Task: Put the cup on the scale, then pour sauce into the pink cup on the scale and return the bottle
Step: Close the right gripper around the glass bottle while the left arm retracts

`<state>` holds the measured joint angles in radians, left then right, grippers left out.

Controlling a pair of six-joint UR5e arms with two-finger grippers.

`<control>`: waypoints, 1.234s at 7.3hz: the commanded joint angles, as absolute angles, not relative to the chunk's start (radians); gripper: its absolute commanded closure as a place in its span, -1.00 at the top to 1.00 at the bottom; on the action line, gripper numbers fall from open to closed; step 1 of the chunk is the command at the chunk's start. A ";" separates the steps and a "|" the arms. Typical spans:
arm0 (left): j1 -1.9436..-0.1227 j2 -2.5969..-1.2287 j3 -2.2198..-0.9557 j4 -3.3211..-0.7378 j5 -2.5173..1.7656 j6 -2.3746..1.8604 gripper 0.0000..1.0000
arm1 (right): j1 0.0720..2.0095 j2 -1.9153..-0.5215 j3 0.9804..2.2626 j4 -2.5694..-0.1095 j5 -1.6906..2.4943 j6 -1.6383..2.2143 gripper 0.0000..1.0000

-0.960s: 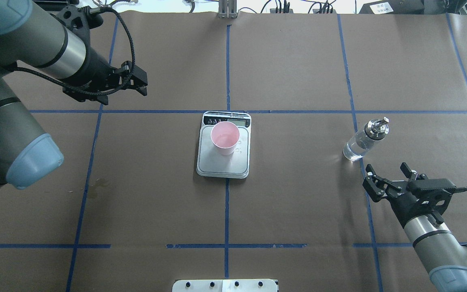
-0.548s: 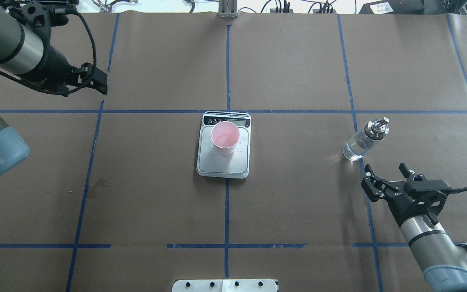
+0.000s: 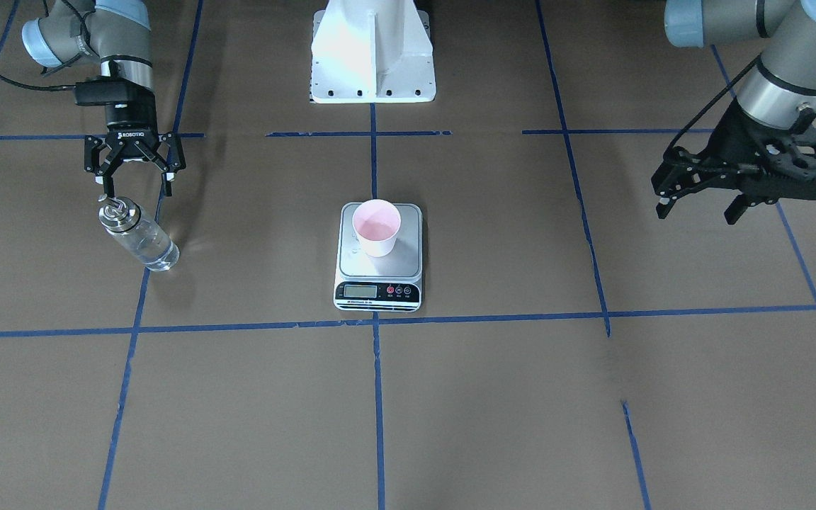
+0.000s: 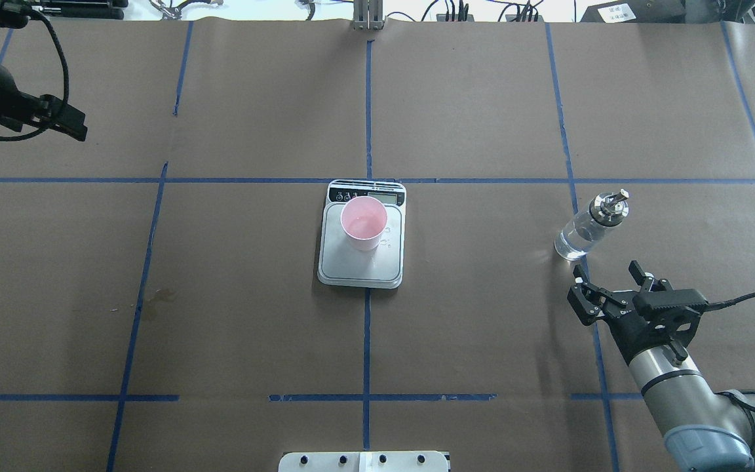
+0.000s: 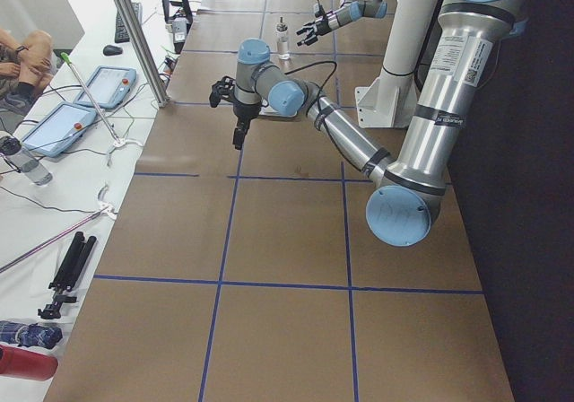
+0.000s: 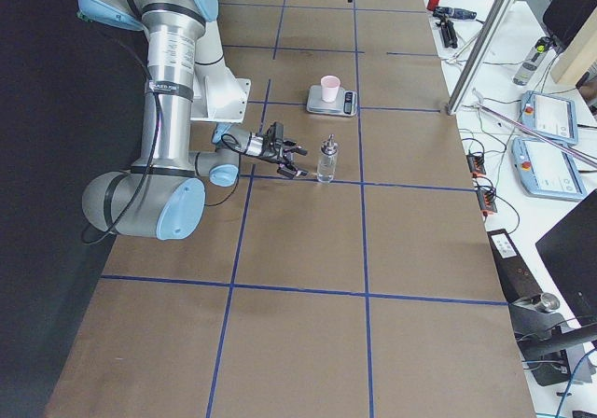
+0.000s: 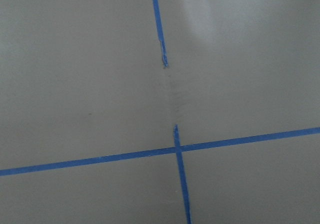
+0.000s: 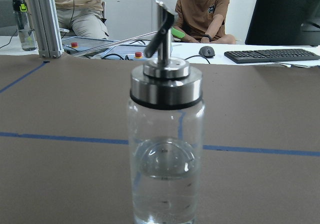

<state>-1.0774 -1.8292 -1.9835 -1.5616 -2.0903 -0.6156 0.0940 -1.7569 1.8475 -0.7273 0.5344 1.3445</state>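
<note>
The left gripper [image 3: 697, 211], spread and empty, has swung well away from the scale [image 4: 361, 265]. The right gripper [image 4: 605, 280], also spread, has edged into line with the glass bottle [image 4: 580, 236] just ahead of it. With the pink cup [image 4: 364, 223] on the scale, grasping the bottle looks next.

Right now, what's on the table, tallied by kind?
cup: 1
scale: 1
bottle: 1
Total: 3
</note>
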 commanded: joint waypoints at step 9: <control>-1.106 -1.815 -1.973 -1.555 -2.063 -0.581 1.00 | 0.219 -1.631 1.717 -0.727 0.560 1.273 1.00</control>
<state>-1.1068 -1.8153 -1.9738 -1.5555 -2.0672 -0.5812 0.2087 -1.6331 1.7180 -0.7272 0.5521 1.2767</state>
